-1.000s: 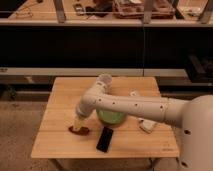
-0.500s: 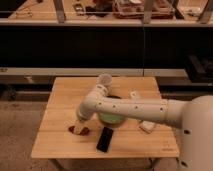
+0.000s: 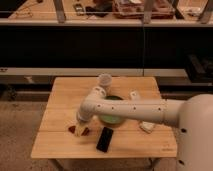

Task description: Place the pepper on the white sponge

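The pepper (image 3: 86,131) is a small dark red shape on the wooden table (image 3: 55,145), near its front left. My gripper (image 3: 79,130) is down right over it, open, with red showing on both sides of the fingers. The fingers hide only the middle of the pepper. The white sponge (image 3: 147,126) lies on the table's right side, right of the green bowl (image 3: 114,118), well apart from the gripper. My white arm (image 3: 130,109) reaches across from the right, over the bowl.
A black phone (image 3: 105,139) lies just right of the gripper, near the front edge. A white cup (image 3: 105,80) stands at the back of the table. A narrow white object (image 3: 134,95) lies behind the bowl. Dark shelving runs behind the table.
The gripper has sunk slightly lower onto the pepper. The bowl, phone, cup and sponge have not moved.
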Motion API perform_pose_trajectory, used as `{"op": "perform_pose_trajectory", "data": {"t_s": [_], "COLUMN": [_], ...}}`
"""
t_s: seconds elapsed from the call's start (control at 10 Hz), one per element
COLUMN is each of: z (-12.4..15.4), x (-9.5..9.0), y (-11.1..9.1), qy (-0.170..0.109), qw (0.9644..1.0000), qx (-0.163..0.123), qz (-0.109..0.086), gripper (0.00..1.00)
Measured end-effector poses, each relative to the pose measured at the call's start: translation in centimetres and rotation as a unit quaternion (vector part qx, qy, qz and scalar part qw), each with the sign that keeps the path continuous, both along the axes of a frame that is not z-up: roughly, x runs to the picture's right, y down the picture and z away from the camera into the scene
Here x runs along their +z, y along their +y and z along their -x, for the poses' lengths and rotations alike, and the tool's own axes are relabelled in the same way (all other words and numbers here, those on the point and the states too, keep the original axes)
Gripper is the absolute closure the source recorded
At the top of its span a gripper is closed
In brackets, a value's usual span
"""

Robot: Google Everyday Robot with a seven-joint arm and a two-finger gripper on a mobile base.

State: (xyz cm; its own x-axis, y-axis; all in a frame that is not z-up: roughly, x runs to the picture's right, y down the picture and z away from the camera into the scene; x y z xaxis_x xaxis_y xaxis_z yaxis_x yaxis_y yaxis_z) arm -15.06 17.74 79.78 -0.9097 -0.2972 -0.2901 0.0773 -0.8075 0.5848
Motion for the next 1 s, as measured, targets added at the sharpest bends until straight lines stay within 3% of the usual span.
{"op": "perform_pose_trajectory", "data": {"t_s": [0.4, 1.0], "z": [0.5, 1.14], "x": [0.42, 0.75], "y": [0.51, 0.97], "qy": [0.012, 0.009], "qw": [0.9998, 0.9997], "qx": [-0.01, -0.011], "qz": [0.009, 0.02], "gripper": [0.2, 0.2]}}
